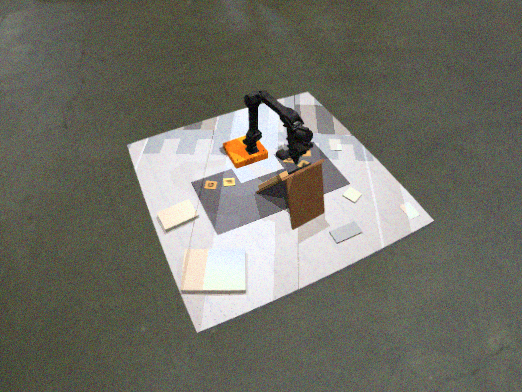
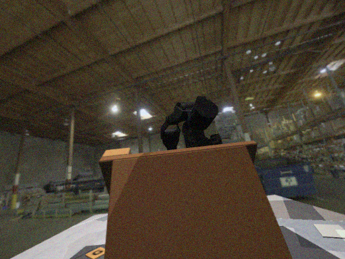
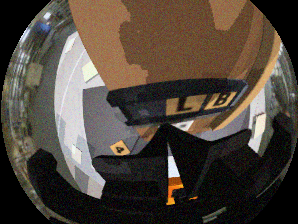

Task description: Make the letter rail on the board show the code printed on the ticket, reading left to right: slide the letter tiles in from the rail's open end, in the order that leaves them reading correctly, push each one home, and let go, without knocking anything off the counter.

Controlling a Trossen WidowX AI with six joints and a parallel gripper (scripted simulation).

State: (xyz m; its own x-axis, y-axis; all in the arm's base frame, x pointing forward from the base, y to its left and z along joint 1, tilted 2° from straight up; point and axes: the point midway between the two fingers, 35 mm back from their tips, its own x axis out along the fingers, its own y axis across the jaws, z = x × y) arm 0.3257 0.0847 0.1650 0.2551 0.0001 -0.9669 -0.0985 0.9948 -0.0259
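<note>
The brown board (image 1: 306,197) (image 2: 191,201) stands upright with its back to the top and exterior views. In the wrist view its dark rail (image 3: 145,111) holds an L tile (image 3: 181,105) and, to its right, a B tile (image 3: 220,100) near the end stop, with a thin dark gap between them. The rail's left part is empty. The ticket (image 3: 185,125) is mostly hidden below the rail and cannot be read in full. A 4 tile (image 3: 119,148) lies on the dark mat, left of the fingers. My gripper (image 3: 164,127) is shut and empty, its tips just below the rail, left of the L.
Two tiles (image 1: 211,185) (image 1: 229,181) lie on the dark mat (image 1: 230,212) beyond the board, one a G tile (image 2: 96,253). More tiles lie under the arm. Flat pads (image 1: 177,215) (image 1: 227,271), a grey slab (image 1: 345,232) and paper notes (image 1: 352,194) lie around. The orange base (image 1: 245,152) stands behind.
</note>
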